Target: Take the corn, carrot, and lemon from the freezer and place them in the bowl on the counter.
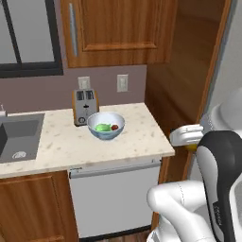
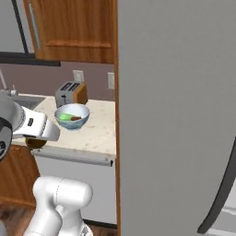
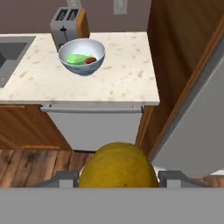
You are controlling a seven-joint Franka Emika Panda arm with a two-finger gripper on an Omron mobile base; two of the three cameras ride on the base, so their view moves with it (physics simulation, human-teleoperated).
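Kitchen scene, rendered, seen from a mobile robot arm. Its gripper (image 3: 118, 177) sits partly closed around the lemon (image 3: 118, 166), a dull yellow, slightly dimpled ball held between two small grey finger tips and carried in the air in front of the cabinet fronts, a little above the level of the counter (image 3: 127, 83).

On that beige speckled stone worktop stands the bowl (image 1: 107, 125), round, white, smooth, with a faint blue tint outside. Inside it lie the corn (image 1: 102, 127), a bright green leafy lump, and the carrot (image 1: 114, 127), a small red-orange stub, side by side. A boxy metal toaster (image 1: 84, 106) stands just behind the bowl, and a grey sink (image 1: 19, 137) is set into the worktop further left. The freezer (image 2: 175, 115), a flat plain grey door, fills the right side.

Likely risks: the round, smooth lemon could roll out of a grip this light. Lowered carelessly, it could strike the counter edge. Released too high, it may bounce off the bowl's hard curved rim.
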